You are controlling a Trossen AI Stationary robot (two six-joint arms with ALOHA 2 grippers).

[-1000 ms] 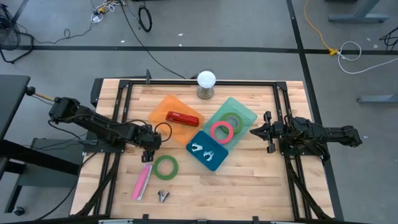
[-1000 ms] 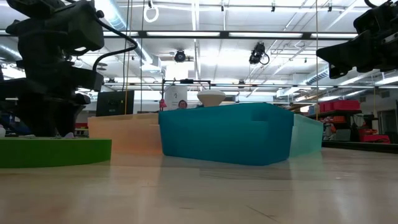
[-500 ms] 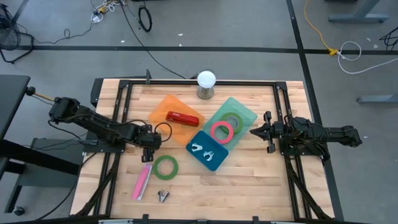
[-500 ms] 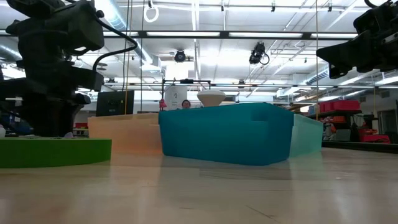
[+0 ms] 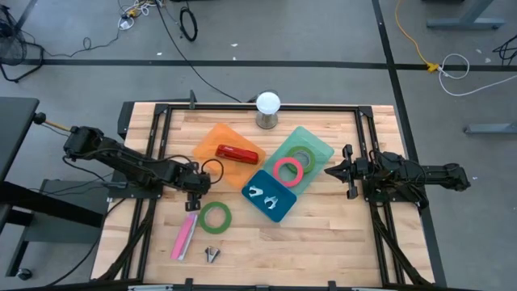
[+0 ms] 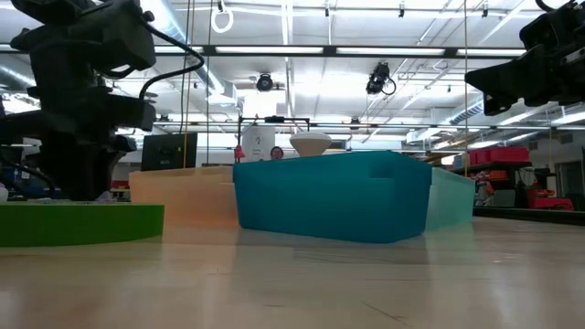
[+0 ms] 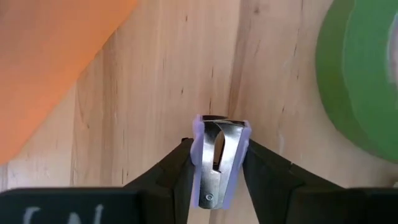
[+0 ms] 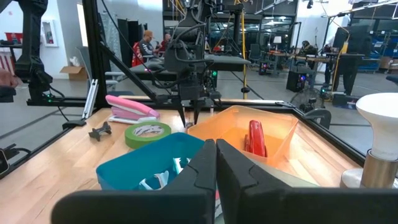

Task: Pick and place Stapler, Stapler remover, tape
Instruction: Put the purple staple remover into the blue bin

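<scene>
- Three trays crowd the middle of the tabletop [image 5: 323, 234]: an orange tray [image 5: 212, 144] holding a red stapler [image 5: 237, 153], a pale green tray [image 5: 317, 145] with a pink tape ring [image 5: 287, 170] and a smaller green roll [image 5: 302, 157], and a blue tray [image 5: 281, 208] holding metal staple removers [image 5: 262, 195].
- Left gripper [image 5: 192, 204] hangs just beside the orange tray's near corner, its fingers [image 7: 174, 177] clamped on a purple-handled staple remover [image 7: 217, 162] over bare wood.
- Close to it lie a green tape roll [image 5: 215, 217], a pink stapler [image 5: 184, 236] and a dark staple remover [image 5: 212, 255], leaving little free wood on that side.
- Right gripper [image 5: 333, 170] waits at the tabletop's right side, just off the pale green tray's edge, fingers [image 8: 199, 165] pressed together; open wood lies in front of it.
- A lamp [image 5: 267, 107] stands at the far edge.
</scene>
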